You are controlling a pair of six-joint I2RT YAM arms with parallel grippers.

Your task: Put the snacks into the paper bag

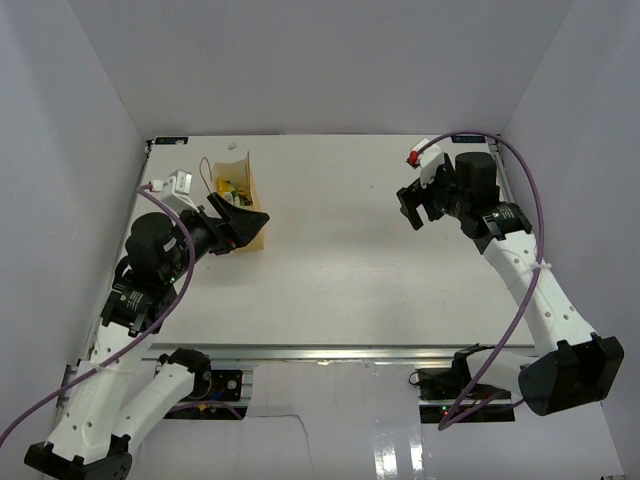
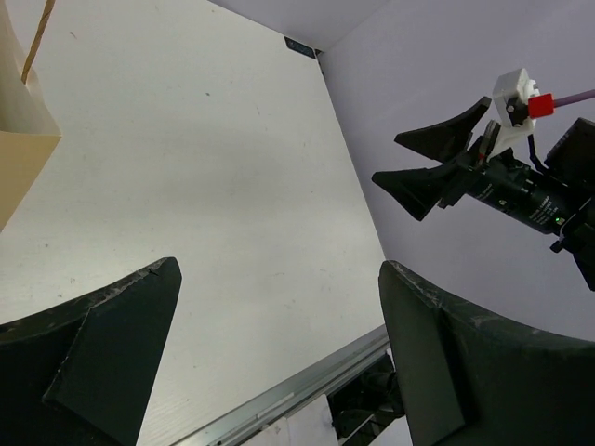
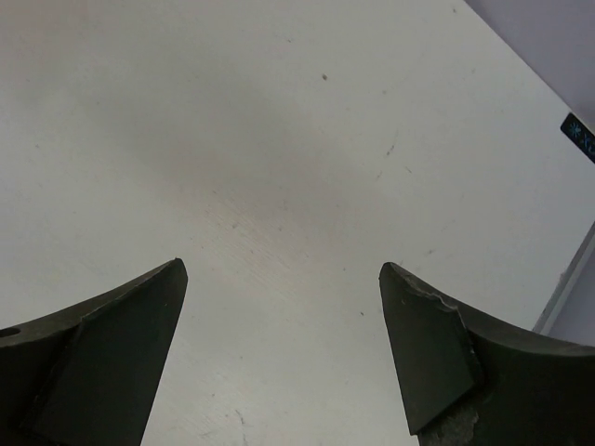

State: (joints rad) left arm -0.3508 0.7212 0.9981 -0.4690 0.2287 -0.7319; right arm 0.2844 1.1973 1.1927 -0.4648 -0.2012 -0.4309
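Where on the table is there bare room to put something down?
Free: the middle of the table between the paper bag and the right gripper, down to the metal rail. Crowded: the far-left corner, where the left gripper hangs beside the bag.

You have 1 paper bag point(image 1: 250, 190) with 1 loop handle point(image 1: 204, 170) countable, on 1 table point(image 1: 350, 290). Snacks point(image 1: 228, 187): 1 yellow-green clump in the bag mouth, and you can't split it into packets from the top view. 2 arms, 2 grippers: left gripper point(image 1: 240, 216), right gripper point(image 1: 414, 205), 2 fingers each. 2 purple cables point(image 1: 535, 200), one per arm
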